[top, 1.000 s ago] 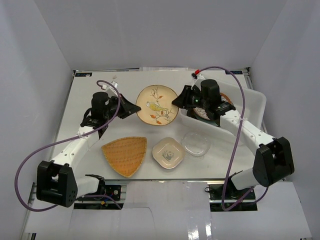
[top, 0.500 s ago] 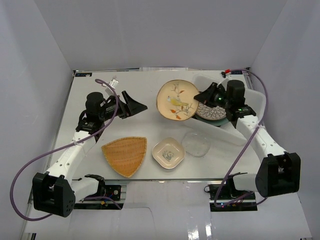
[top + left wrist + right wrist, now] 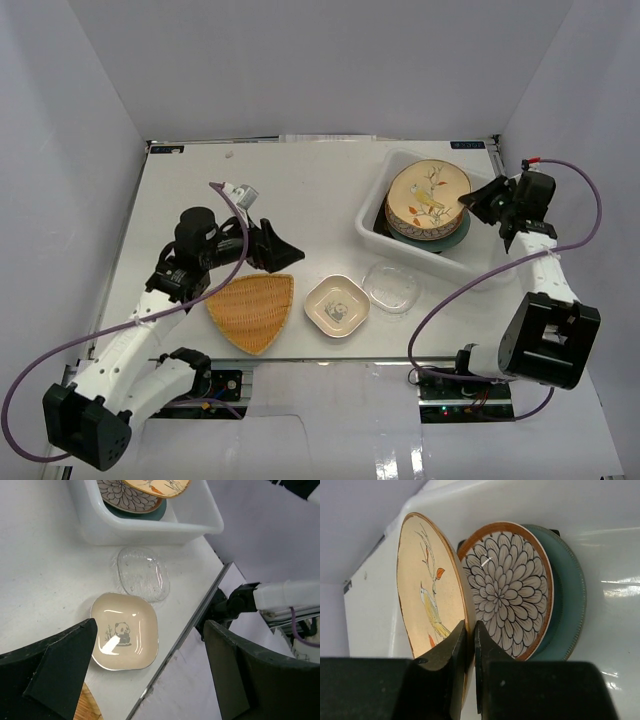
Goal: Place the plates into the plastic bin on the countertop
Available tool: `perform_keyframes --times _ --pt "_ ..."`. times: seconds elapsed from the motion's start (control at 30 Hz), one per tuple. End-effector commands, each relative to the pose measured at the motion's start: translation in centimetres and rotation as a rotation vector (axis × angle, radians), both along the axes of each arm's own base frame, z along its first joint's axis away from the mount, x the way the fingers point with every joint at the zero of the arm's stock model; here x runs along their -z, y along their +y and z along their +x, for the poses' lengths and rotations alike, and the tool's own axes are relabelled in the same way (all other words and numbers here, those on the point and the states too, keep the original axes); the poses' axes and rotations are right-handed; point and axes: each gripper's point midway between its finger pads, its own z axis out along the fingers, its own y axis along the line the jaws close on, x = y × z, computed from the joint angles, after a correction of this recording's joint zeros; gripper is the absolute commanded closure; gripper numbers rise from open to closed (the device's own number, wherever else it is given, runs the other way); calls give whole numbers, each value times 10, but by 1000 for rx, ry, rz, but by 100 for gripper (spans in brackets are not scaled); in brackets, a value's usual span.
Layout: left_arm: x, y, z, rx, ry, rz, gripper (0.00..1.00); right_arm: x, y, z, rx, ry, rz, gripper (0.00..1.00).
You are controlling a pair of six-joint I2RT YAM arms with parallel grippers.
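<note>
Right gripper (image 3: 469, 642) has its two fingers pressed together on the rim of the cream bird plate (image 3: 432, 585), pinching it at the plate's near edge. Left gripper (image 3: 150, 625) is spread wide with nothing between its fingers, hanging above the front half of the countertop (image 3: 200, 190).

On the right side of that white surface sits the plastic bin (image 3: 375, 235), its long side running left to right at a slight slant. Inside it lies a stack. A black plate is the lowest one that can be made out, with the teal plate over it, and the brown-rimmed petal-patterned plate (image 3: 507, 587) rests on top of the teal one. The cream bird plate is over all of them, inside the bin's walls and tilted, its gripped edge raised off the petal pattern. Whether its far edge touches the stack cannot be told.

Outside the bin, three dishes lie in a row along the front of the countertop. The orange woven triangular plate (image 3: 252, 310) is on the left, just below the left gripper in the top view. The small square panda dish (image 3: 125, 637) is beside it, apart from it. The clear glass dish (image 3: 143, 573) lies between the panda dish and the bin's near wall, very close to both.
</note>
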Motion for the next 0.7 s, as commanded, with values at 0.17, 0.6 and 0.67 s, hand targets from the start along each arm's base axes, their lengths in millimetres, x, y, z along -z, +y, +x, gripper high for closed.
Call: perform_keyframes --times 0.17,0.6,0.67 --pt "7 3 -14 -11 -180 107 2 9 -11 19 8 20 -68 92" --pt "5 43 7 -292 -214 182 2 -39 30 -2 -120 -42 -206 2" --pt "4 60 17 -406 -214 207 2 -52 64 -12 -198 -93 -235 6"
